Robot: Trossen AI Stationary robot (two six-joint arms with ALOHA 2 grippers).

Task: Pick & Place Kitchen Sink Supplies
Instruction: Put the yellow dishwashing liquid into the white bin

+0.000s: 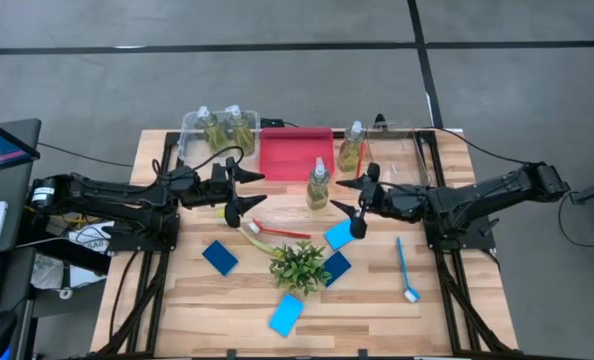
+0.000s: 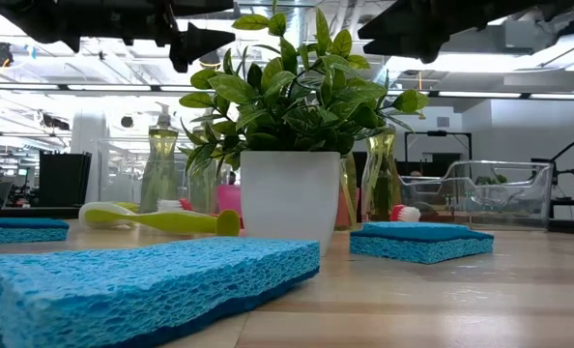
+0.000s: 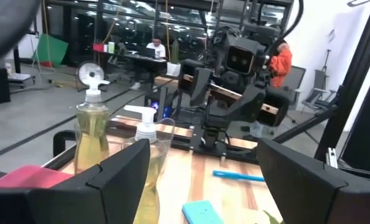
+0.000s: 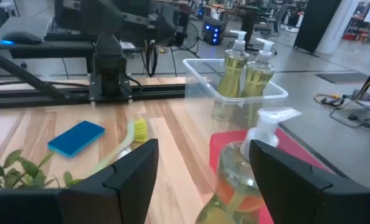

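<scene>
A clear bottle of yellow-green liquid stands upright on the table in front of the red bin. My left gripper hovers open to its left, fingers level and pointing at it. My right gripper hovers open to its right, also pointing at it. In the right wrist view this bottle shows close up between my open fingers. A second bottle stands beside the right clear bin. Two more bottles stand in the left clear bin.
A yellow brush and a red brush lie near the left gripper; a blue brush lies at the right. Blue sponges lie flat around a small potted plant.
</scene>
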